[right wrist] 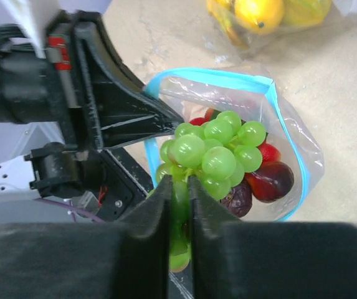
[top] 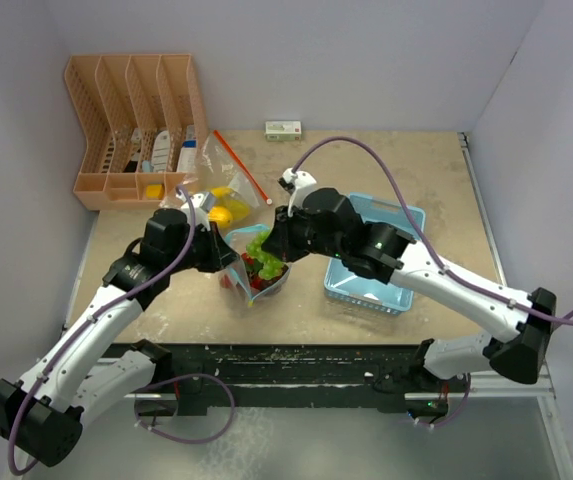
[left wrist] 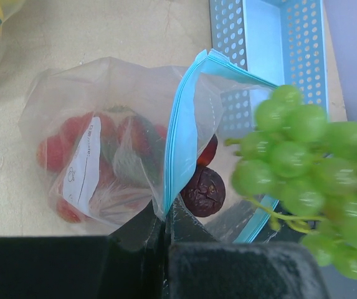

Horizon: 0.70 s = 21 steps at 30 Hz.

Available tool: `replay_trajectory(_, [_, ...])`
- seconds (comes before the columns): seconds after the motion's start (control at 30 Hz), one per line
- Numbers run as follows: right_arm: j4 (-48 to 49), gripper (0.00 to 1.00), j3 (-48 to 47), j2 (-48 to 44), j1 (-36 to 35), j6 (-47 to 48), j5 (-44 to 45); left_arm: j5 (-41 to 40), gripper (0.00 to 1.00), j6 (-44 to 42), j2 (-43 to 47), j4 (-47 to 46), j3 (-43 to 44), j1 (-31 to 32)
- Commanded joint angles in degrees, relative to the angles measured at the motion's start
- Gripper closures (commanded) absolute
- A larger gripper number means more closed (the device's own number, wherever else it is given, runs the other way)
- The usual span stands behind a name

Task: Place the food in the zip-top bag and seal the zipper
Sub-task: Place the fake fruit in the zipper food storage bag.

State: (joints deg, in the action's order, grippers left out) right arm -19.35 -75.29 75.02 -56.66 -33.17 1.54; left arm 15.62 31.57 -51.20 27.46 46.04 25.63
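Several red and dark-purple toy fruits (right wrist: 271, 180) already lie inside the clear blue-zippered zip-top bag (left wrist: 103, 112) mid-table (top: 416, 160), left fingers (left wrist: 240, 268) pinched together on its rim, right fingers (right wrist: 153, 224) clamped on the green toy grape bunch (right wrist: 212, 149) at the mouth; drop-in and zipper sealing left.

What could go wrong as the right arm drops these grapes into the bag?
The grapes look nearly as wide as the bag mouth, so they may catch on the blue rim and spill outside. The left gripper pinches only one edge of that rim; a push could tug it free. The right gripper grips just the bunch's end; it may slip.
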Motion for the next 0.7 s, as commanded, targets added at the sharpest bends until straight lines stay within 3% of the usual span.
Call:
replay_trajectory(0.0, [0.7,0.76,-2.5,3.3,0.1,2.4,-0.1,-0.5,1.00,0.9,1.2,-1.0,0.2,-0.2])
replay_trajectory(0.27, [0.0,0.31,-2.8,3.2,0.1,2.7,3.8,-0.7,1.00,0.9,1.8,-0.2,0.5,-0.2])
replay_trajectory(0.47, [-5.7,0.27,-3.8,1.4,0.7,1.4,11.9,-0.1,1.00,1.2,2.5,0.2,0.7,-0.2])
replay_trajectory(0.57, [-11.9,0.29,-4.5,4.0,2.4,0.8,17.4,0.5,1.00,1.2,2.6,0.3,0.9,-0.2])
replay_trajectory(0.67, [-13.4,0.32,-3.3,5.4,3.4,1.2,17.1,1.4,1.00,1.1,2.8,0.1,1.1,-0.2])
